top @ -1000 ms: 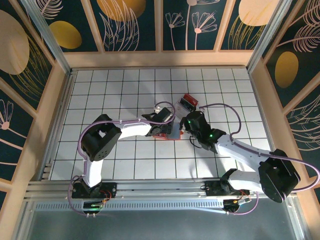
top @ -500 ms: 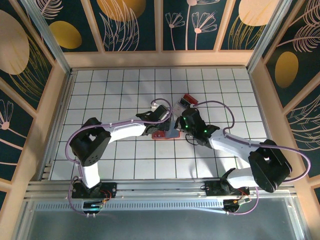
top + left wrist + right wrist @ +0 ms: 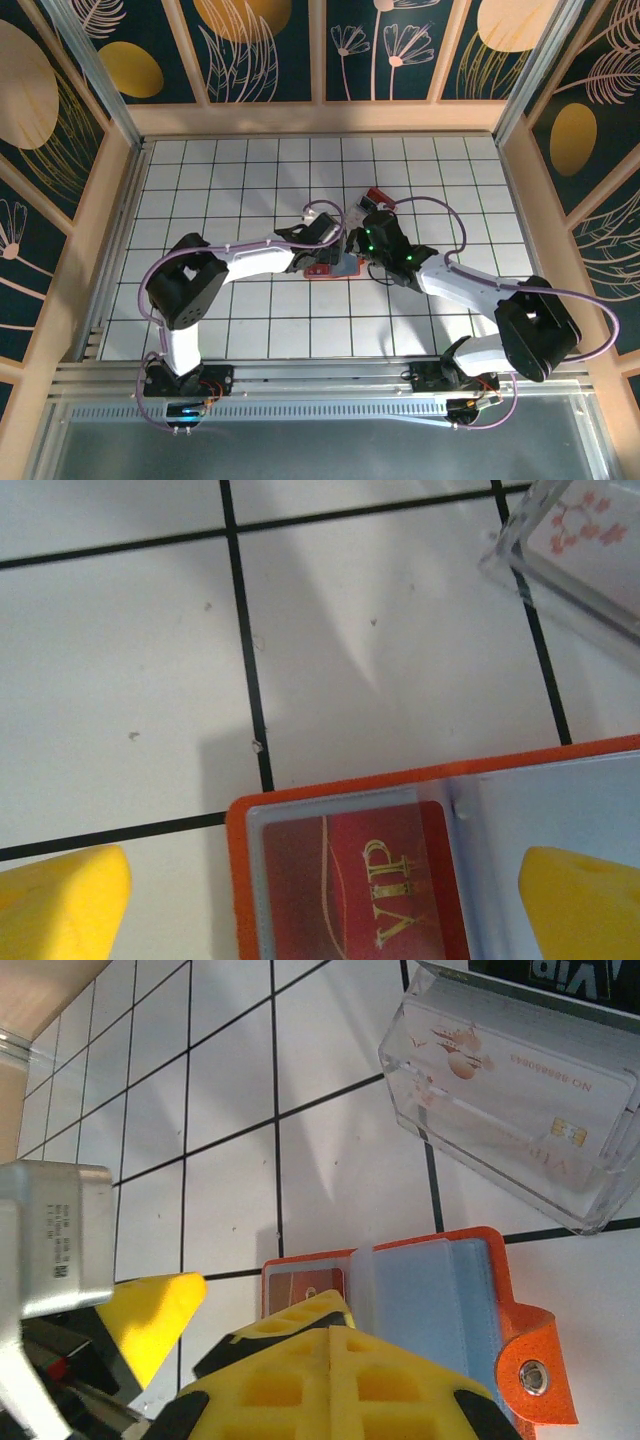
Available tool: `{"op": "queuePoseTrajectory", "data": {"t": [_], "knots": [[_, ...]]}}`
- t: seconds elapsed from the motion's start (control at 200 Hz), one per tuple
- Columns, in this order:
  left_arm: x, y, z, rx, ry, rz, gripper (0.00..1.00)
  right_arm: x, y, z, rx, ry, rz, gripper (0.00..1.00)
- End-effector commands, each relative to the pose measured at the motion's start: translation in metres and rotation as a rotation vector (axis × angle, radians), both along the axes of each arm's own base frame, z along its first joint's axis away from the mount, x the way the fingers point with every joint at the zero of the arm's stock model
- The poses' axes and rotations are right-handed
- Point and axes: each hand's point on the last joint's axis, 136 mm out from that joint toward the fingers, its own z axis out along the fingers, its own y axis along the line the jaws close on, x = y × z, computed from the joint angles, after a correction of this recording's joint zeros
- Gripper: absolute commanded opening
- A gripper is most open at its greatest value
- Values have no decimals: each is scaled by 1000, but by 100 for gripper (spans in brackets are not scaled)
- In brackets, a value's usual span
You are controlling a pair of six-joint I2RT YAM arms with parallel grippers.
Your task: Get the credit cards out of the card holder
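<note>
The red VIP card [image 3: 365,880] in the open card holder [image 3: 430,1305] lies straddled by the wide-open left gripper [image 3: 320,900], with the right gripper [image 3: 329,1332], pinched shut, over its edge.

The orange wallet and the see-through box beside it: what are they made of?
The card holder looks like matte orange faux leather or soft plastic, with a shiny metal snap on its tab and smooth blue-grey sleeves inside. The clear box seems to be hard glossy plastic: transparent walls, crisp edges, light reflections.
</note>
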Motion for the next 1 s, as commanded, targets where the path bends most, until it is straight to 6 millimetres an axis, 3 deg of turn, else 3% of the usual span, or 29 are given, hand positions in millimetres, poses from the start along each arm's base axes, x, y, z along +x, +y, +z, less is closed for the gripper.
{"op": "queuePoseTrajectory", "data": {"t": [0.0,0.345,0.706,0.996], "knots": [[-3,-6,-17,-13,41,-11,99,0,0,-5,28,21,-9,0],[-9,-2,-27,-9,66,-6,99,-1,7,-32,53,91,20,0],[-9,0,-11,-41,42,11,99,-2,1,-85,30,216,-8,0],[-11,10,8,-168,40,65,99,-6,-8,-109,-16,279,-34,0]]}}
